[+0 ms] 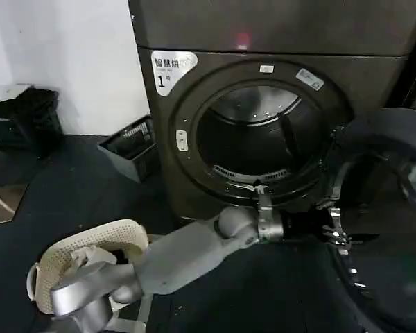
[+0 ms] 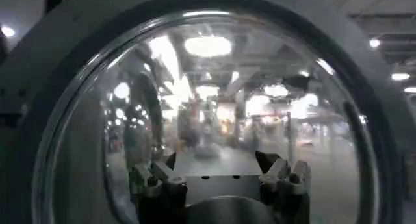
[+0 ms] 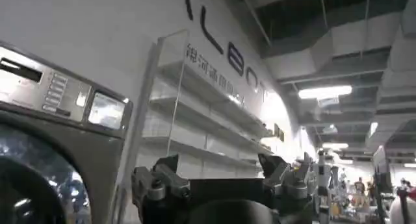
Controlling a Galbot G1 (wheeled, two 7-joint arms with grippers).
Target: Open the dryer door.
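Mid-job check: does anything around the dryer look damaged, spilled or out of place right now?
Nothing stands out. The dryer door is swung out to the right of the dryer, and the drum opening is clear. The left gripper is at the door's inner edge, fingers apart. A laundry basket sits upright on the floor at left.

You've got a dark floor point(image 1: 69, 187) here: dryer point(image 1: 194, 139), grey crate point(image 1: 130, 149), white basket point(image 1: 90, 253) and black bin point(image 1: 24, 118) all sitting on it

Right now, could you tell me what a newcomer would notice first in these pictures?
The dryer's round drum hole gapes, with the dryer door swung wide to its right. The left claw reaches across to that door's inner rim, fingers open. A white laundry basket sits low on the left.
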